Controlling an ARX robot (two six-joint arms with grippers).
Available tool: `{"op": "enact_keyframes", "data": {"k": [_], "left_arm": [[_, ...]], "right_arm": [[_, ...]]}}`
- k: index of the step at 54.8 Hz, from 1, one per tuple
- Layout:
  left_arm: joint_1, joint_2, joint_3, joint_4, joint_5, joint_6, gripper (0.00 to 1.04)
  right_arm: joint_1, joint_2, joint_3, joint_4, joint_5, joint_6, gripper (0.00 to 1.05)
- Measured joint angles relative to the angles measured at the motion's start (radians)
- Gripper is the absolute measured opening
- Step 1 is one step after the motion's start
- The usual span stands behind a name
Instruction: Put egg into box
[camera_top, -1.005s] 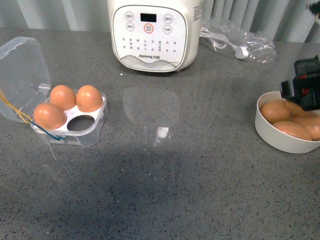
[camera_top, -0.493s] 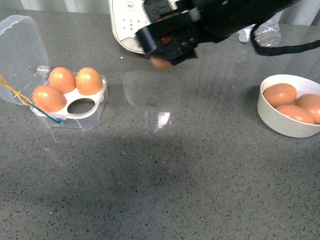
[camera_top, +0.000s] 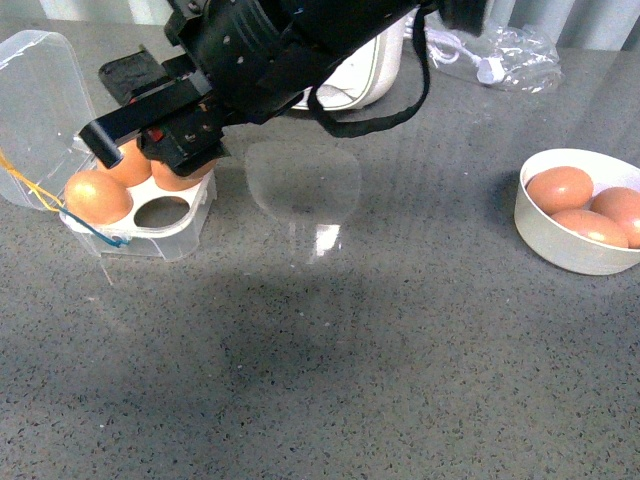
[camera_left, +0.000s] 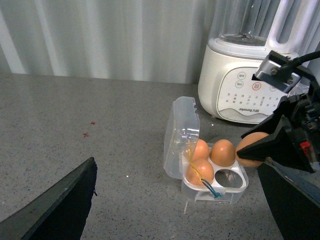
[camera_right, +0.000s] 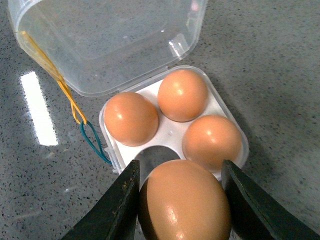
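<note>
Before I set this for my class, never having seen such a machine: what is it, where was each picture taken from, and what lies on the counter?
It is a robot with two arms, each ending in a gripping tool. The front picture looks out from its body; the other two come from cameras on its wrists. On the counter stand a clear box holding three eggs with one cell empty, a white bowl with three more eggs, and a white appliance. The right tool is shut on an egg, hovering near the empty cell. The left tool is open and holds nothing.
</note>
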Motion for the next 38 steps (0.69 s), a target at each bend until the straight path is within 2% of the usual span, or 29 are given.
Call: {"op": "enact_keyframes", "data": {"k": [17, 21, 27, 35, 38], "left_arm": [[0.0, 0.0, 0.0, 0.0, 0.0, 0.0, 0.98], [0.0, 0.0, 0.0, 0.0, 0.0, 0.0, 0.98], [0.0, 0.0, 0.0, 0.0, 0.0, 0.0, 0.98], [0.0, 0.0, 0.0, 0.0, 0.0, 0.0, 0.98], [0.0, 0.0, 0.0, 0.0, 0.0, 0.0, 0.98]], "right_arm": [[0.026, 0.034, 0.049, -0.014, -0.001, -0.002, 0.42], [0.026, 0.035, 0.049, -0.014, 0.001, -0.002, 0.53], [0.026, 0.035, 0.049, -0.011, -0.001, -0.001, 0.74], [0.024, 0.033, 0.048, 0.008, 0.007, 0.005, 0.95], [0.022, 0.028, 0.044, 0.017, 0.015, 0.01, 0.99]]}}
